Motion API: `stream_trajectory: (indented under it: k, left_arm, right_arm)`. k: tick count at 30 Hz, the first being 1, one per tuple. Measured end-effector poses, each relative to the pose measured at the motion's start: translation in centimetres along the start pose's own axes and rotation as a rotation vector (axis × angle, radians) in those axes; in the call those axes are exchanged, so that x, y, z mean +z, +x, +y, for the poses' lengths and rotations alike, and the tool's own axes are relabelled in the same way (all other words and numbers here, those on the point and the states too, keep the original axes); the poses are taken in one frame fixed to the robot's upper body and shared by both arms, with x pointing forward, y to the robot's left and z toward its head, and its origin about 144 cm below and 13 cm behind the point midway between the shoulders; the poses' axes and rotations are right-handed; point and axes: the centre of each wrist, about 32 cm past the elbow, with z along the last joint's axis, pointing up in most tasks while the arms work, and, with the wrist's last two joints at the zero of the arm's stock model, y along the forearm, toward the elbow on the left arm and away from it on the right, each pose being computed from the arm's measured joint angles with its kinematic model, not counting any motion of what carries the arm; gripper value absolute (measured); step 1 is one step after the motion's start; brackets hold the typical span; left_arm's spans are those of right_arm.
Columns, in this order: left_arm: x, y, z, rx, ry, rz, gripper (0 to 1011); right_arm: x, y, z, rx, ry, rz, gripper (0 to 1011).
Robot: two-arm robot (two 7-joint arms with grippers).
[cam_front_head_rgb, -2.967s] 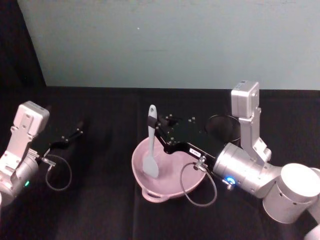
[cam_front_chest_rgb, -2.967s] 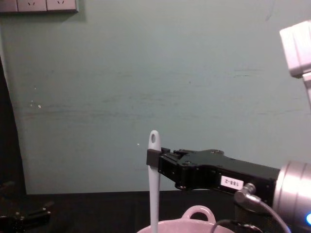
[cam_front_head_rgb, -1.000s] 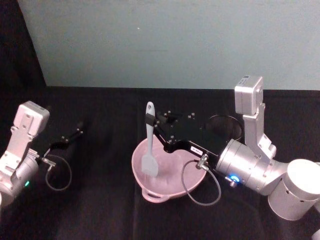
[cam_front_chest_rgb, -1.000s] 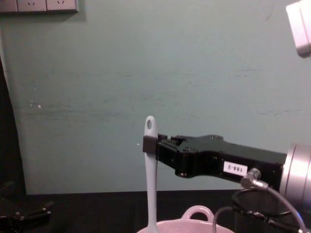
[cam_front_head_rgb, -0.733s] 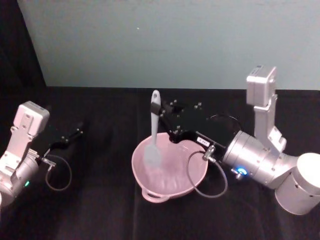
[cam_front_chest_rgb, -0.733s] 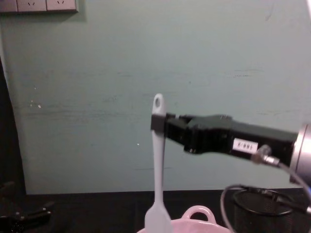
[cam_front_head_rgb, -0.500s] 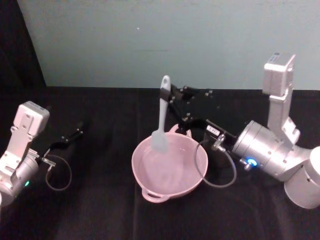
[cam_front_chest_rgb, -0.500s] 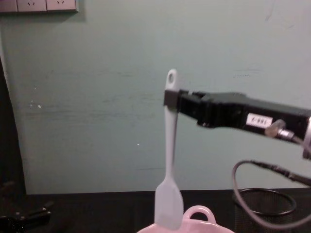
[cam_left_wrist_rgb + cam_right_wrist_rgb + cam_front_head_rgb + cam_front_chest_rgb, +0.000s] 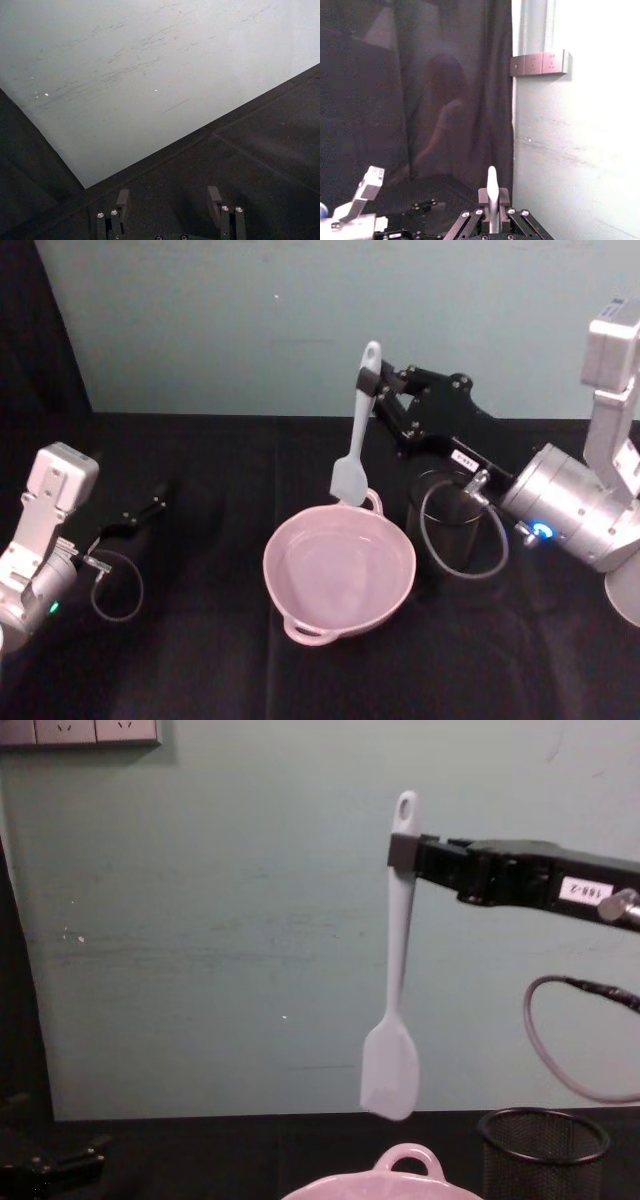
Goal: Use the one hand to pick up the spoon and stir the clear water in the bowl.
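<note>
The right gripper (image 9: 374,380) is clenched on the spoon (image 9: 354,445) near its holed end, holding it upright in the air, head down. The pink bowl (image 9: 339,567) sits at six o'clock below it; a mesh cup (image 9: 445,523) stands at the bowl's three o'clock. The left gripper (image 9: 150,508) rests at nine o'clock, fingers apart.

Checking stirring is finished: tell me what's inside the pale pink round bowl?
The pale pink round bowl holds clear water. The white plastic spoon hangs above it, clamped by the right gripper.
</note>
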Motion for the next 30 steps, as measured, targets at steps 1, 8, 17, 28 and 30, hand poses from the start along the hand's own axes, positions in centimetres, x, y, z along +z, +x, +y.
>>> stream_trajectory:
  k: [1,8,17,28,30]
  left_arm:
    - [0.0,0.0,0.0,0.0,0.0,0.0,1005]
    - [0.0,0.0,0.0,0.0,0.0,0.0,1005]
    - [0.0,0.0,0.0,0.0,0.0,0.0,1005]
    - [0.0,0.0,0.0,0.0,0.0,0.0,1005]
    - [0.0,0.0,0.0,0.0,0.0,0.0,1005]
  right_arm:
    - [0.2,0.2,-0.1,-0.006,0.0,-0.004,117]
    - [1.1,1.3,-0.8,-0.04,0.0,-0.023,117]
    - [2.0,3.4,-2.1,-0.097,-0.029,-0.026,116]
    - [0.6,6.1,-3.4,-0.162,-0.088,0.036,117]
    - [0.3,6.4,-3.6,-0.172,-0.101,0.048,117]
